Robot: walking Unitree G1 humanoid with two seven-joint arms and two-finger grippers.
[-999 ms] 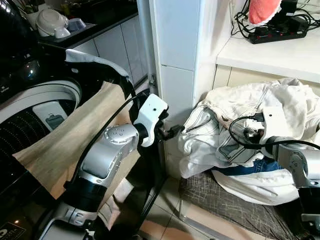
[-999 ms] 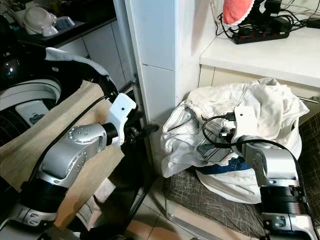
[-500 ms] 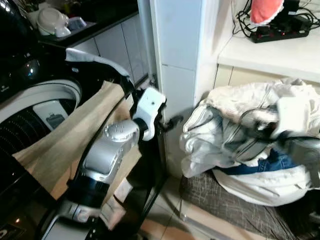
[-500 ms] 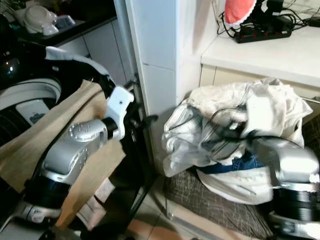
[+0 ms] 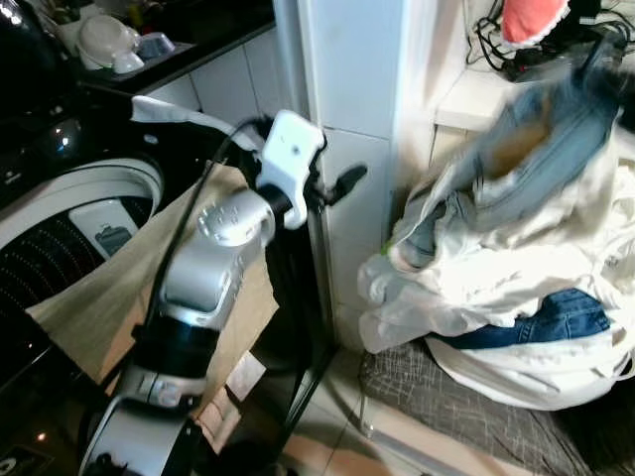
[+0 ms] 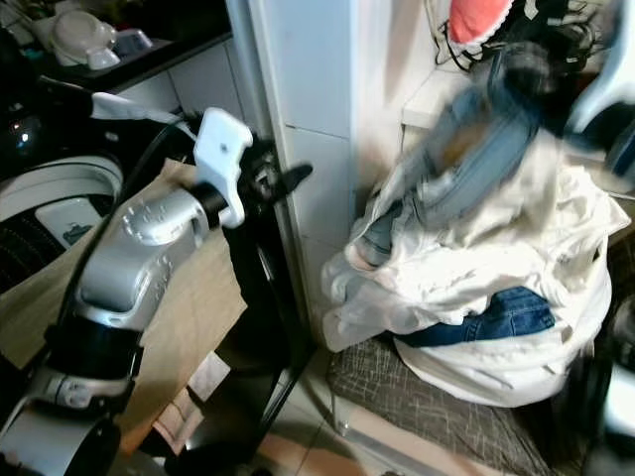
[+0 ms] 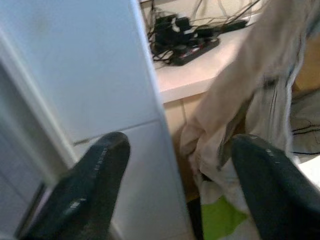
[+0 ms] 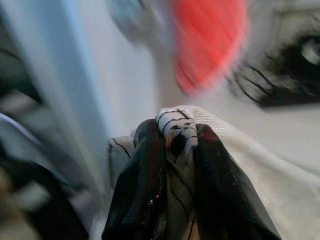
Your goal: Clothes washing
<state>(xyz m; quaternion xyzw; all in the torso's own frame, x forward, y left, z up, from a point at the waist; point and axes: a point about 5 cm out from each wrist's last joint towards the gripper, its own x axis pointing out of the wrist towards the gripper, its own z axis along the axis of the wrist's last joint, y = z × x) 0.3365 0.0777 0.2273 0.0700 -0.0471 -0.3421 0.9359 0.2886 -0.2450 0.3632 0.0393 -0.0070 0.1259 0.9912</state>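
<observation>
Washing machine point(image 5: 69, 213): we are seeing its open drum at our left, with a beige cloth point(image 5: 129, 283) draping over the rim and hanging down the front.

Left gripper point(image 5: 337, 185): we are holding it raised beside the white pillar point(image 5: 352, 89), between the washing machine and the laundry pile. Its two black fingers point(image 7: 95, 175) are standing spread apart with nothing between them, pointing past the pillar toward the counter point(image 7: 200, 70).

Right gripper point(image 8: 172, 150): its fingers are pinching shut on a fold of pale striped fabric, seen close in the right wrist view. In the head views the arm is reaching high at our right, blurred, by the counter edge.

Garment point(image 5: 536, 149): a pale blue denim piece, blurred, is hanging stretched from the top right down toward the pile; we are taking this as the fabric the right gripper is gripping, though the blur is keeping us from being certain.

Laundry pile point(image 5: 496, 288): white clothes are heaping up against the cabinet below the counter, with dark blue jeans point(image 5: 551, 317) wedged between them, all sitting on a grey fabric-covered seat above the floor.

Counter items: a black power strip point(image 7: 192, 42) with tangled cables and a red cloth point(image 5: 531, 20) are resting above the pile.
</observation>
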